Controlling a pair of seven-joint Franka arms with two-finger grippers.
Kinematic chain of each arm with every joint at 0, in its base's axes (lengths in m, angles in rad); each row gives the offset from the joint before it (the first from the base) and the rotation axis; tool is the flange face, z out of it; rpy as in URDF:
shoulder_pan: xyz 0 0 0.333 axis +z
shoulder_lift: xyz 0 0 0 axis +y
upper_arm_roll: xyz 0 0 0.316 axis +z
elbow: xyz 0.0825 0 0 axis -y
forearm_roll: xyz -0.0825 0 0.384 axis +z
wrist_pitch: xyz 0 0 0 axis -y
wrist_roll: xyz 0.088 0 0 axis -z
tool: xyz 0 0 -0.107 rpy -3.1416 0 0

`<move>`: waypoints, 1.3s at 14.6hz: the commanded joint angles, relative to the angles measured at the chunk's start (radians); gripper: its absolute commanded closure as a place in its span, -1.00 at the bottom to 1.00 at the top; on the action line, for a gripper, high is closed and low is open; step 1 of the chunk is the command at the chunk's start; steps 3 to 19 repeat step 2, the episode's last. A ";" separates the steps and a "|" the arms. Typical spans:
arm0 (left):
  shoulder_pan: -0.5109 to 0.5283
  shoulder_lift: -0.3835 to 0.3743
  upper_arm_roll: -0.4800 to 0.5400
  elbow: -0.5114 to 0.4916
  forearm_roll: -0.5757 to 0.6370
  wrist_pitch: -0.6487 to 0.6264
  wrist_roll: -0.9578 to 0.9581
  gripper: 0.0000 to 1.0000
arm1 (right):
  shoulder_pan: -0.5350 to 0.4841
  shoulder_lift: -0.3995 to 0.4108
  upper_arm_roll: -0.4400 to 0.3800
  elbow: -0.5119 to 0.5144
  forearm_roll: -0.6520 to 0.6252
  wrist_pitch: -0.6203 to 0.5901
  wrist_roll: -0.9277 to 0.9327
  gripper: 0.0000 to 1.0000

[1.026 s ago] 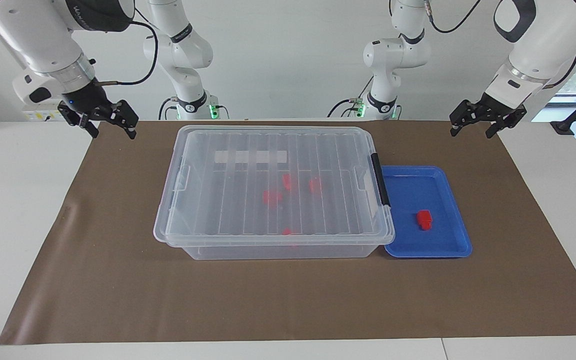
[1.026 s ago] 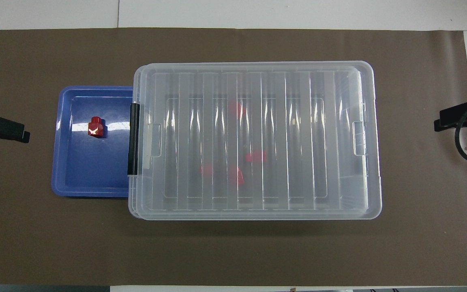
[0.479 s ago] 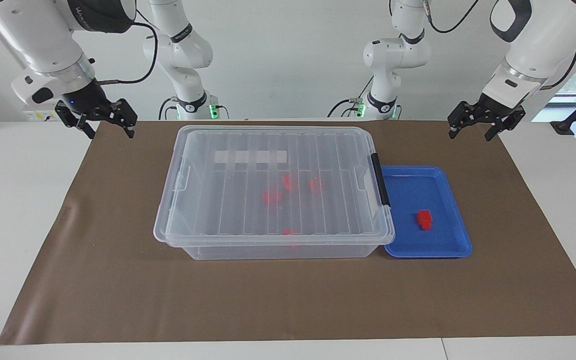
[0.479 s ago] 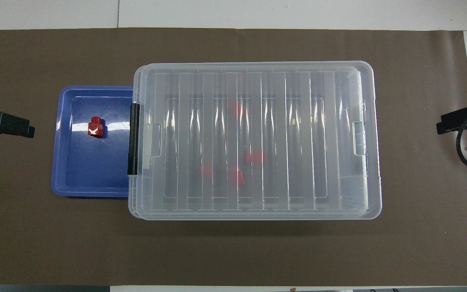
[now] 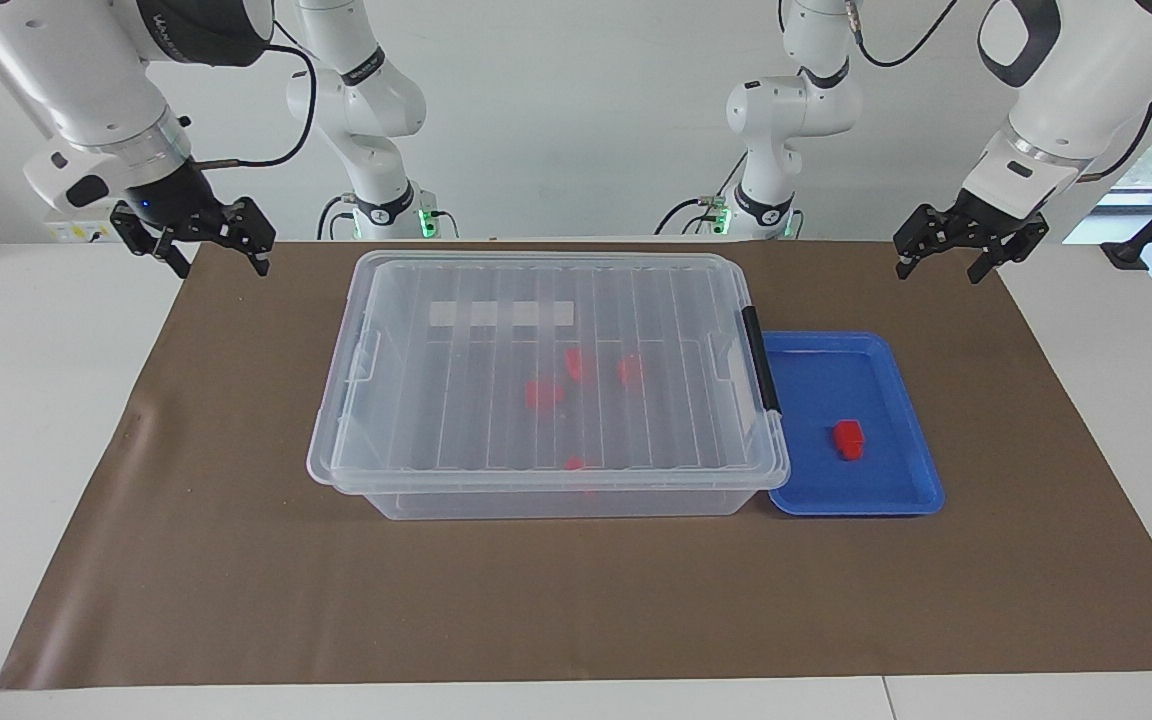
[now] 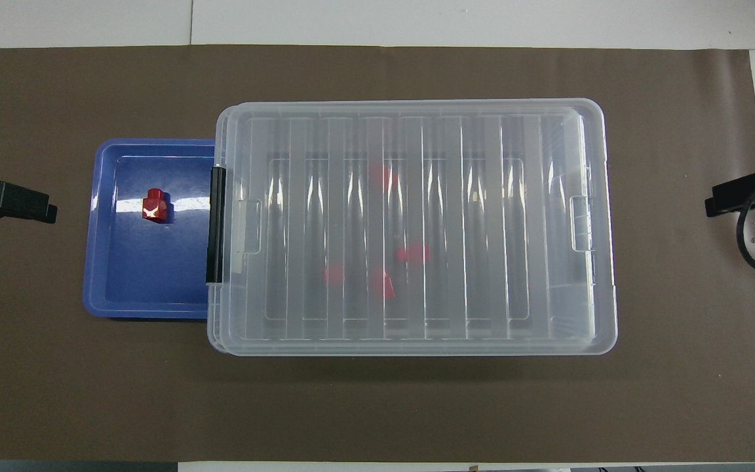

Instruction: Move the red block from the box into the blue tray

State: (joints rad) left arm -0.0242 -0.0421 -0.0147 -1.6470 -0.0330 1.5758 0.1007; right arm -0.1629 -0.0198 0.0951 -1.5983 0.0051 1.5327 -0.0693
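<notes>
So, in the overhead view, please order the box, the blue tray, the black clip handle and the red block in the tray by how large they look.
1. the box
2. the blue tray, partly under the box's edge
3. the black clip handle
4. the red block

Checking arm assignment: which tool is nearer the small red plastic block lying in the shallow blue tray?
Left. The left tool hangs over the mat's edge at the blue tray's end; the right tool, past the clear bin, is much farther from the red block.
</notes>
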 commanded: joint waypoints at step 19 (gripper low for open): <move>-0.013 -0.030 0.009 -0.040 0.007 0.021 -0.012 -1.00 | -0.004 -0.006 0.006 -0.008 -0.016 0.012 -0.020 -1.00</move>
